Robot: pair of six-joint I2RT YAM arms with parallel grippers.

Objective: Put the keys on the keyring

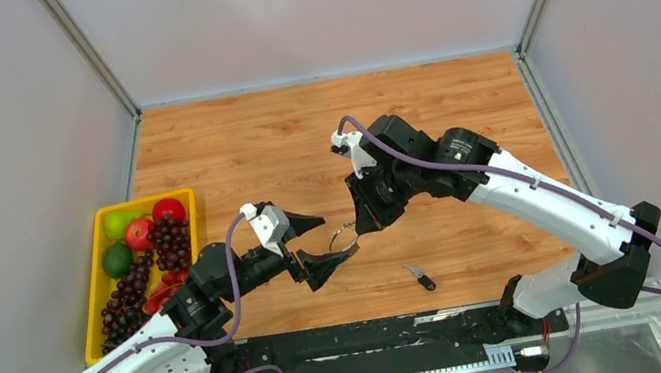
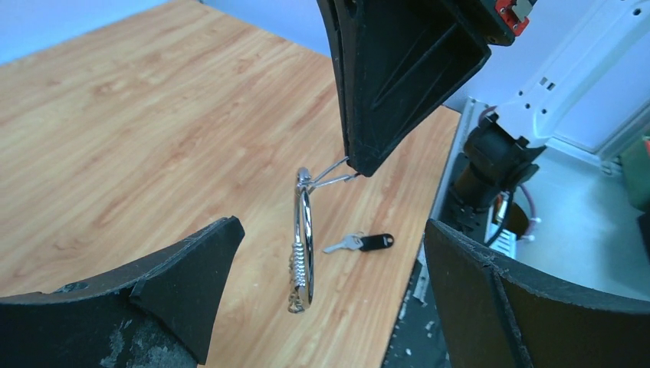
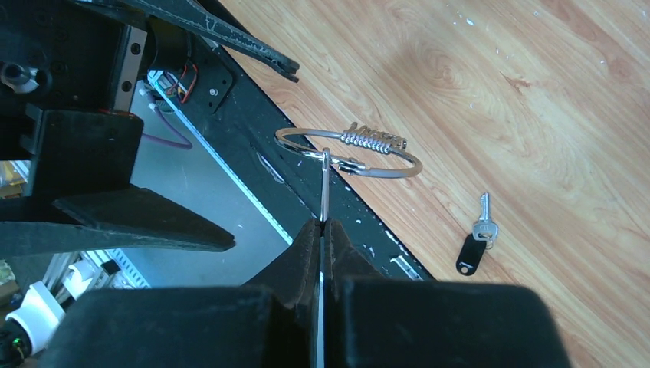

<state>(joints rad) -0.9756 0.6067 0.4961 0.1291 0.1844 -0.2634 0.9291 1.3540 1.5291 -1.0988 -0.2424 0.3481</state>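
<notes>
Silver key with a black plastic tag attached lay flat on the light wooden table (image 1: 297, 131). It sat close to the near edge, just beyond the black base rail (image 1: 382, 335) where both arms were bolted, and nothing touched it.

A little farther in, the thin round silver wire keyring (image 1: 343, 237) hung in the air above the wood, between the two grippers. The right gripper (image 3: 322, 226) was clenched tight on a thin metal wire that stuck out from the ring, and the ring hung from that pinch alone. A tight row of small silver pieces sat threaded along one side of it. I could not make them out one by one.

The left gripper (image 1: 327, 240) faced it from the other side with its jaws spread wide and nothing between the pads. The ring hung just ahead of those black fingers (image 2: 192, 284), and as far as I could see it touched neither of them. The loose key lay well apart from both grippers, on the right arm's side.

Off to the left, against the side wall, stood a yellow plastic tray (image 1: 94, 299) holding dark purple grapes (image 1: 171, 238), green round fruit and red fruit. Beyond that the bare wood ran to pale grey walls.
</notes>
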